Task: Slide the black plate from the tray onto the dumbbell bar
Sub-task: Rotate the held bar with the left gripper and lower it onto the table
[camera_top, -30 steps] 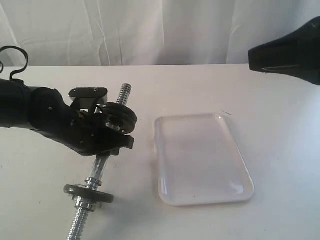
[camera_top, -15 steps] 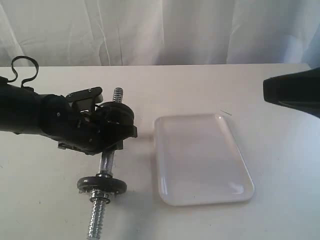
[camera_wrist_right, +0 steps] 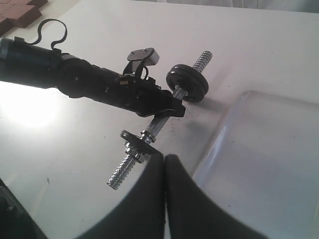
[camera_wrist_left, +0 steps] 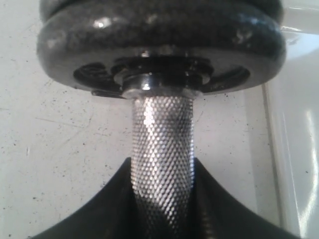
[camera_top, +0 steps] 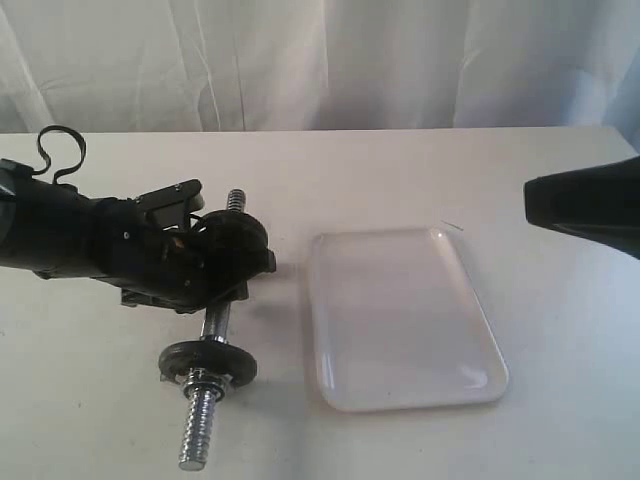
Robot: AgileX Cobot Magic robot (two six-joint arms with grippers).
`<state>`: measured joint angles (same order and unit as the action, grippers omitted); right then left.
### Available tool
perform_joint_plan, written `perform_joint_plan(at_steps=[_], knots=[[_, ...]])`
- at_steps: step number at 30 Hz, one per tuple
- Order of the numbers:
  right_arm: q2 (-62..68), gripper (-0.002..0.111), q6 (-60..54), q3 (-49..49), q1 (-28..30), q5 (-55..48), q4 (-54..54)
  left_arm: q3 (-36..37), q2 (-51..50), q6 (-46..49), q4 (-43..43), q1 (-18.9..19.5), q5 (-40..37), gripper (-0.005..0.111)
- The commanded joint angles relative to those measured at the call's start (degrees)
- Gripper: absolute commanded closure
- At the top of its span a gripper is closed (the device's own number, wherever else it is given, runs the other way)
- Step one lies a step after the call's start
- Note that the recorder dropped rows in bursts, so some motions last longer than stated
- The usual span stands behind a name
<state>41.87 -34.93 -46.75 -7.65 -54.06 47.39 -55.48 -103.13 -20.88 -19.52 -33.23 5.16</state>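
Note:
My left gripper (camera_top: 215, 285) is shut on the knurled middle of the dumbbell bar (camera_top: 217, 322), which lies low over the table, left of the tray. In the left wrist view the bar (camera_wrist_left: 162, 139) runs out between the jaws to the black plate (camera_wrist_left: 159, 45), threaded on its far end. From outside, that black plate (camera_top: 238, 245) sits just beyond my fingers, and a thinner black disc (camera_top: 207, 361) rides the near threaded end. The white tray (camera_top: 400, 320) holds nothing. My right gripper (camera_top: 535, 205) hangs shut and empty above the table's right side.
A white curtain hangs behind the white table. The left arm (camera_wrist_right: 75, 74) stretches across the table's left side with a cable loop (camera_top: 60, 150) above it. The tray's edge (camera_wrist_left: 294, 149) lies close beside the plate.
The left arm has swung the bar so its near end moved right and its far end dropped lower. The right gripper has moved down and to the right, still shut.

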Motion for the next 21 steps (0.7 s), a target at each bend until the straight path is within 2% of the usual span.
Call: perform_joint_plan(at_steps=[1, 21], knots=[[-0.3, 0.108, 0.7, 0.3, 0.4, 0.0, 0.1, -2.6, 3.3, 0.1, -2.7, 0.0, 12.0, 0.107], [-0.3, 0.108, 0.7, 0.3, 0.4, -1.2, 0.1, -2.6, 0.8, 0.1, -2.7, -0.1, 10.1, 0.107]])
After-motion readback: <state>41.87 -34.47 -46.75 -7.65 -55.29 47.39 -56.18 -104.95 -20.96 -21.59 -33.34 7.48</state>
